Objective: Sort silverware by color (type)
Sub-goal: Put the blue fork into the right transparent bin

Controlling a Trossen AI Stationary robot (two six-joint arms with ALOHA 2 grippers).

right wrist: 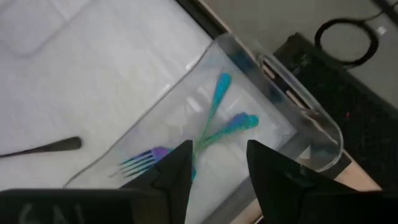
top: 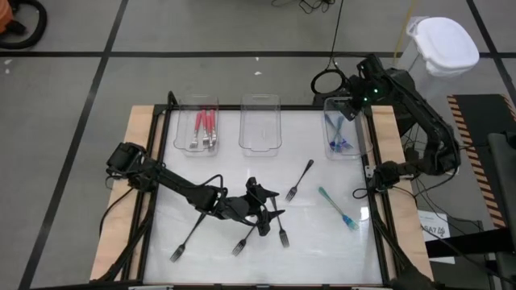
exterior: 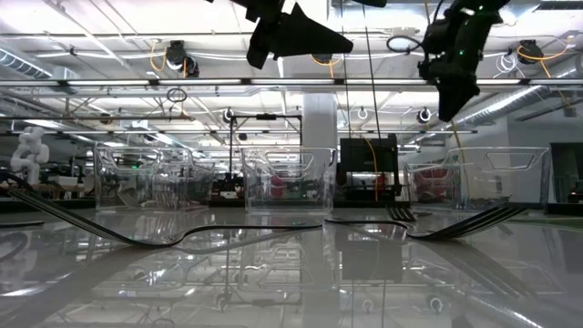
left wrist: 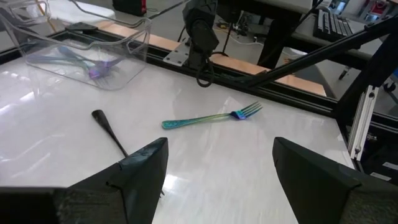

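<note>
Right now the left hand hangs over the counter near its middle, fingers spread wide w/ nothing between them, touching nothing. Just past it in the left wrist view lie a teal fork and the handle end of a black fork, both flat on the counter, apart from each other.

Right hand is up at the far right corner, over the right tray. Its fingers are partly open, empty; below them, inside that tray, two teal forks lie crossed.

Other stuff: left tray holds the red forks; middle tray has no forks in it. Loose on the counter in the high view: one black fork right of center, one teal fork toward the right edge, and three black forks nearer the front edge, around and below the left hand. Nothing sits between the left hand and the loose forks. Cables run along the counter frame on both sides.
</note>
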